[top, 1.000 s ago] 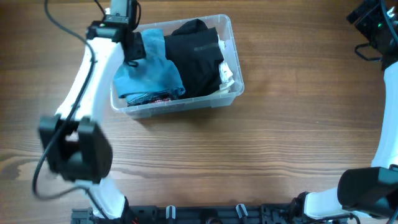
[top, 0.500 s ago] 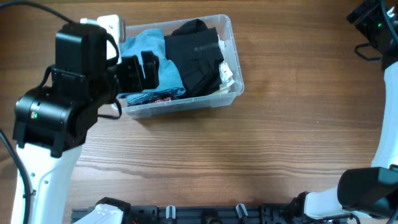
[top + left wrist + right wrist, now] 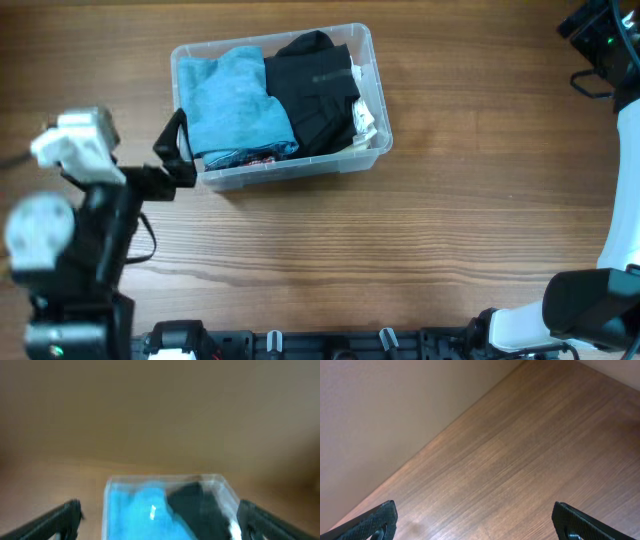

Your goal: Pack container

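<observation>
My left pincer (image 3: 172, 150) is spread wide with nothing in it. In the blurred left wrist view its two dark fingers (image 3: 66, 516) sit at the far edges of the frame. From above, that arm stands over the front-left part of the desk (image 3: 450, 220). Its wrist is bent so the pincer points forward, toward the far edge of the desk. The fingertips are high above the desk, well clear of the container's wall.

The clear container rests on the desk left of centre, toward the far edge. Its long axis runs left to right, with the right end turned slightly away from me. A folded light blue cloth (image 3: 235, 95) fills the left half and a black garment (image 3: 315, 90) the right. Something white (image 3: 363, 122) is tucked in at the right end.

My right pincer (image 3: 474, 510) is likewise wide open and empty, held over bare wood at the far-right corner, well apart from the container.
</observation>
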You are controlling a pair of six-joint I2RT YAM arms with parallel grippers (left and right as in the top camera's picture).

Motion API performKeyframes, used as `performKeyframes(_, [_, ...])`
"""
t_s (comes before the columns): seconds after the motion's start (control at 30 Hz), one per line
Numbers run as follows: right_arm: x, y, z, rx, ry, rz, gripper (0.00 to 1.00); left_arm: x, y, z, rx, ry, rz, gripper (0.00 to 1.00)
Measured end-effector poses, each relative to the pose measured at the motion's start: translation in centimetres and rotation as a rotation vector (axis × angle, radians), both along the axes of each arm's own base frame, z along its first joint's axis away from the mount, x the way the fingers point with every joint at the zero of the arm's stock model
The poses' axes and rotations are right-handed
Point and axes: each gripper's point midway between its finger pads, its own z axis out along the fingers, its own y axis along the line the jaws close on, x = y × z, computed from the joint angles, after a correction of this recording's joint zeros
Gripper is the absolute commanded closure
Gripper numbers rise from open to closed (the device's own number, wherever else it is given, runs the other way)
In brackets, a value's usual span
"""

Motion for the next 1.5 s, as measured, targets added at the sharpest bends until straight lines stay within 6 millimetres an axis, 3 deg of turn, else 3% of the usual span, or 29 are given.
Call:
performKeyframes(0.03, [0.0, 0.0, 0.0, 0.000, 0.002, 0.000, 0.00, -0.5, -0.2, 0.2, 0.003, -0.108, -0.024, 0.00])
performKeyframes(0.07, [0.0, 0.0, 0.0, 0.000, 0.001, 0.000, 0.00, -1.0, -0.4, -1.0, 0.008, -0.169, -0.042, 0.00])
performKeyframes(0.17, [0.0, 0.0, -0.1, 0.001, 0.004, 0.000, 0.00, -2.3, -1.5, -7.5, 0.014, -0.233, -0.108, 0.00])
performKeyframes(0.27, [0.0, 0.0, -0.1, 0.001, 0.003, 0.000, 0.00, -2.9, -1.9, -11.3, 0.007, -0.261, -0.129, 0.00])
performKeyframes(0.33, [0.0, 0.0, -0.1, 0.001, 0.003, 0.000, 0.00, -3.4, -1.9, -12.6, 0.008, -0.288, -0.131, 0.00])
performKeyframes(0.5, [0.0, 0.0, -0.1, 0.001, 0.003, 0.000, 0.00, -4.1, -2.1, -13.5, 0.011, -0.328, -0.135, 0.00])
performKeyframes(0.6, [0.0, 0.0, -0.1, 0.001, 0.003, 0.000, 0.00, -3.7, -2.1, -15.5, 0.003, -0.298, -0.128, 0.00])
performKeyframes(0.83, [0.0, 0.0, -0.1, 0.001, 0.003, 0.000, 0.00, -3.1, -0.5, -17.3, -0.006, -0.272, -0.030, 0.00])
performKeyframes(0.93, [0.0, 0.0, -0.1, 0.001, 0.003, 0.000, 0.00, -2.6, 0.3, -20.4, -0.014, -0.165, 0.013, 0.00])
performKeyframes(1.1, [0.0, 0.0, -0.1, 0.001, 0.003, 0.000, 0.00, -2.5, 0.9, -23.3, -0.020, -0.049, 0.048, 0.00])
performKeyframes(1.5, [0.0, 0.0, -0.1, 0.001, 0.003, 0.000, 0.00, -2.5, 1.3, -23.3, -0.018, -0.048, 0.070, 0.00])
